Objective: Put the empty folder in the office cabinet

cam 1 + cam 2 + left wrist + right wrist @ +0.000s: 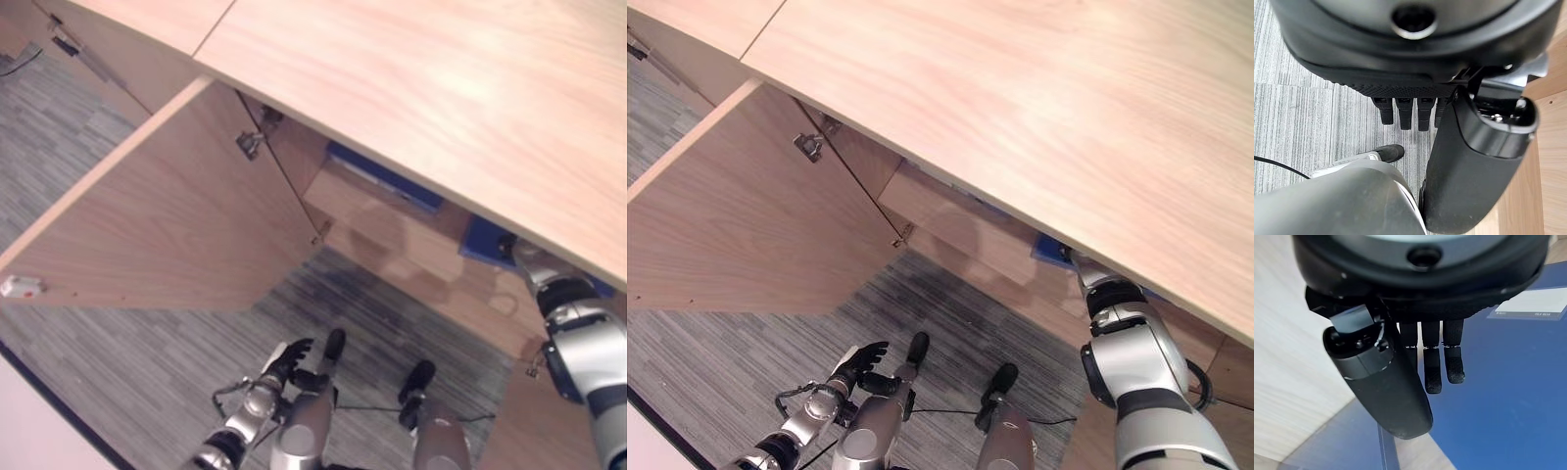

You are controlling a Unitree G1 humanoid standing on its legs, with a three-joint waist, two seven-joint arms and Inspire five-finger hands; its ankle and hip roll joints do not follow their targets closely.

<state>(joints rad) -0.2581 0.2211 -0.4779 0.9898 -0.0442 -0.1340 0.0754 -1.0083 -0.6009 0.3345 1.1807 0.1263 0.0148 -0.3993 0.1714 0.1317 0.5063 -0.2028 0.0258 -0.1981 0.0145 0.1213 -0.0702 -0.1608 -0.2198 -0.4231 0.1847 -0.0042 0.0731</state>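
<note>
The right hand's (1400, 338) fingers (1433, 367) were curled in, gripping nothing, just over the flat blue folder (1508, 396) lying on the open wooden cabinet's shelf (411, 245). The left hand (286, 364), fingers loose and empty, hung well apart above the carpet.

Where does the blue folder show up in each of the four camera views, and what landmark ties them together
Left eye view: blue folder inside the cabinet, under the top's edge, right of centre.
Right eye view: a blue sliver under the top, beside the right arm.
Left wrist view: not in it; left hand over carpet.
Right wrist view: blue surface past the right hand, fingers curled.
Shared landmark: open cabinet door.
</note>
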